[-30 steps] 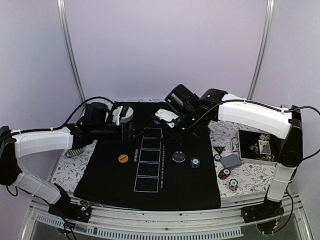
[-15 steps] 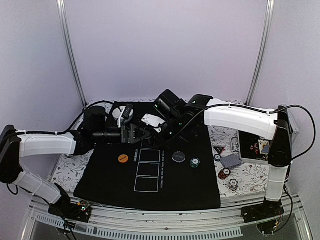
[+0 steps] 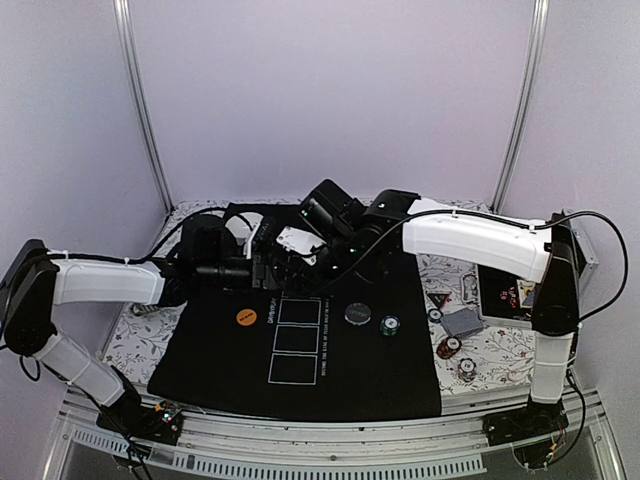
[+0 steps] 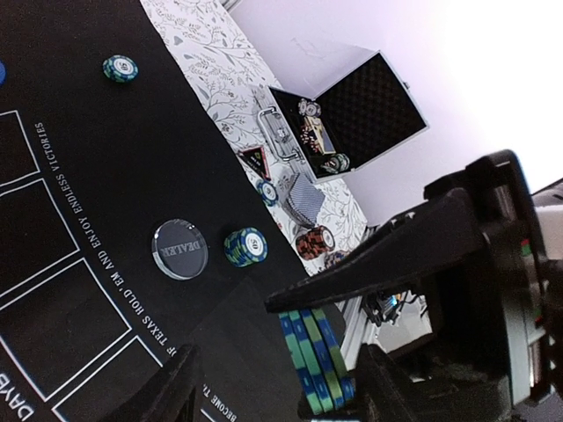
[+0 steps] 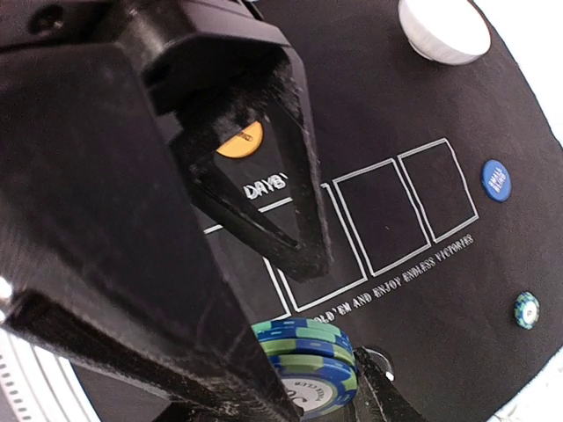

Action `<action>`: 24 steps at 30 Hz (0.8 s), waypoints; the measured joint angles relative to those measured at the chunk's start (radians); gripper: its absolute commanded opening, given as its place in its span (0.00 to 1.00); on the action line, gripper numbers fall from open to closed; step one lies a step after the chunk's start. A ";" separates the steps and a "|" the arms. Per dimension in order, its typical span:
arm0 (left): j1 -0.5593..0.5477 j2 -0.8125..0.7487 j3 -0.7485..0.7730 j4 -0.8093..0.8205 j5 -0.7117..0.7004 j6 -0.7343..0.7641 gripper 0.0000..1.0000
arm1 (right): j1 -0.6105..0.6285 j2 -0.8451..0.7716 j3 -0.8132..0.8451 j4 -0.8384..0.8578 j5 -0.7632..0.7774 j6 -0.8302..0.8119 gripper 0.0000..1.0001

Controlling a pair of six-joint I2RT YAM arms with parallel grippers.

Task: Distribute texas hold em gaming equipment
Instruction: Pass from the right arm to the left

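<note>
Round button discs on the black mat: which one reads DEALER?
The dark glassy disc beside the green-striped chip stack. The orange disc and the blue disc are brightly coloured instead.

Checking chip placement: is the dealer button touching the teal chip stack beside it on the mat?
Apart. Left wrist view shows black mat between the dealer button and the teal chip stack.

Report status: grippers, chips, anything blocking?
Right gripper shut on blue-green chip stack, over the mat. Left gripper open, straddling same stack. Nothing blocking.
</note>
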 measured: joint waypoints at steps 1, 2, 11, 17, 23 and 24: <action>0.000 0.003 0.004 -0.006 -0.003 0.001 0.60 | 0.001 0.006 0.007 -0.005 0.012 0.000 0.03; 0.001 0.007 0.008 -0.013 -0.007 0.003 0.59 | 0.001 0.014 0.017 -0.013 0.027 0.000 0.02; -0.001 0.039 0.019 -0.032 0.005 0.019 0.28 | 0.017 0.049 0.031 -0.029 0.088 -0.002 0.02; -0.003 0.045 0.028 -0.015 0.025 -0.003 0.00 | 0.020 0.051 0.031 -0.026 0.121 -0.003 0.02; -0.002 0.047 0.029 -0.017 0.026 -0.009 0.00 | 0.024 0.052 0.031 -0.024 0.144 0.000 0.04; -0.002 0.047 0.029 -0.018 0.025 -0.009 0.00 | 0.024 0.052 0.031 -0.024 0.146 0.000 0.12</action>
